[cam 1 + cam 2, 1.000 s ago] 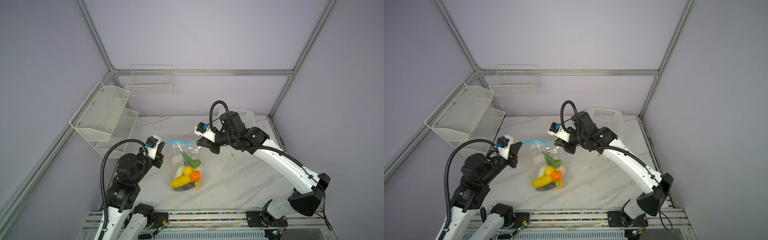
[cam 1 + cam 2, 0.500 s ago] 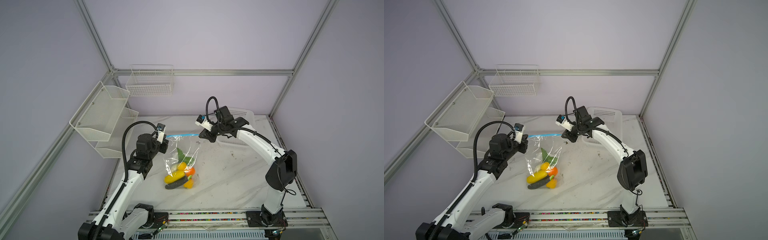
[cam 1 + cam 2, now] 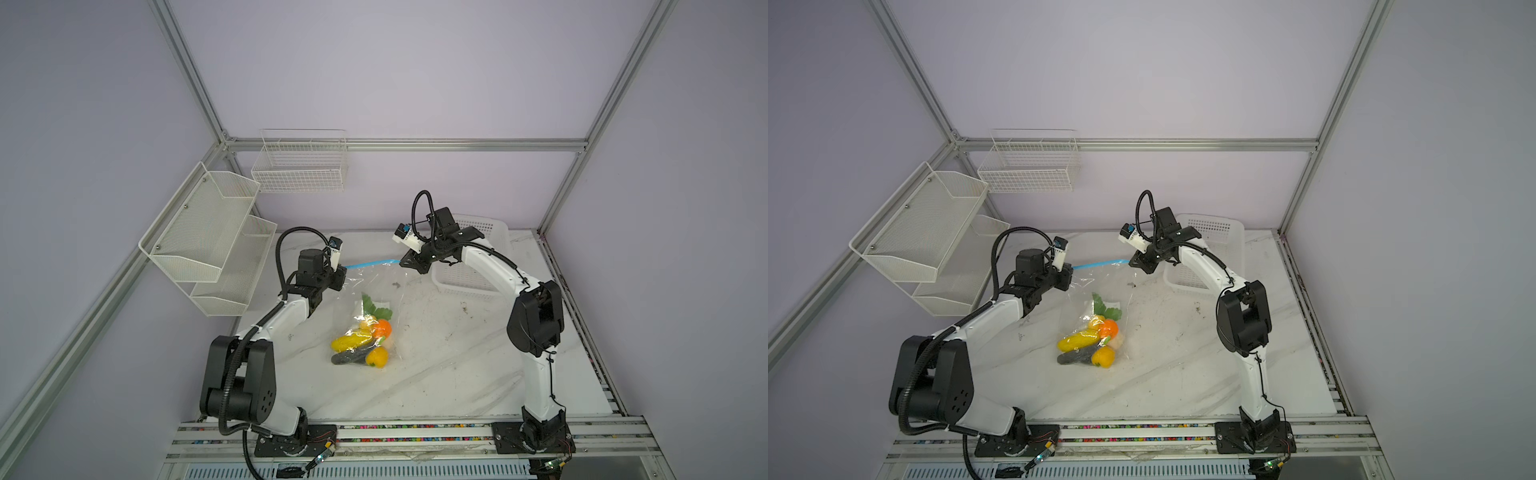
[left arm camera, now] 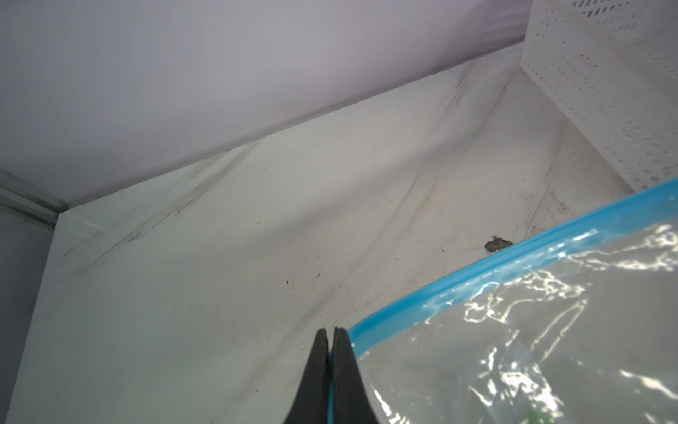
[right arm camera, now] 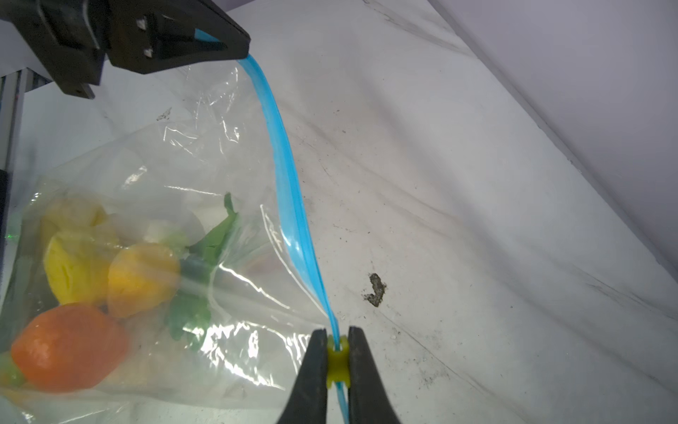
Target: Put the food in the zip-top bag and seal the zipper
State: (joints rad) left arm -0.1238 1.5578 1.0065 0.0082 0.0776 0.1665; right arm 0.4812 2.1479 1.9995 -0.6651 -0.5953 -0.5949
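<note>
Both arms have dropped away from the camera head over the last second and have taken the zip-top bag [image 3: 376, 289] with them. Its loaded end now appears to sit on the desk [image 3: 457, 365], between the two arms.

1. Grip state. We find the left gripper [image 4: 332, 332] pressed together on the end of the zipper [image 3: 368, 263]. The right gripper [image 5: 336, 334] is clamped on the yellow slider [image 5: 336, 358], with a short run of strip showing beyond it. The blue strip spans the gap between the two grippers, raised above the desk.

2. Contents. We see the food [image 3: 361, 343] bunched at the bag's low end: yellow, orange, green and dark pieces. The white perforated basket [image 3: 469, 278] stands behind the right arm.

3. Handling. We judge the film to be thin, slack and slippery. It creases readily and gives no firm hold on the flat panel. The food looks light, but it weights the low end, so the film hangs from the strip.

4. Where to hold. We recommend the stiffer blue strip at its end, and the slider for the closing stroke. Keep the strip under tension, or the slider may bind.

5. Seal. The strip between the grippers looks flat. We cannot confirm that it is fully closed.
</note>
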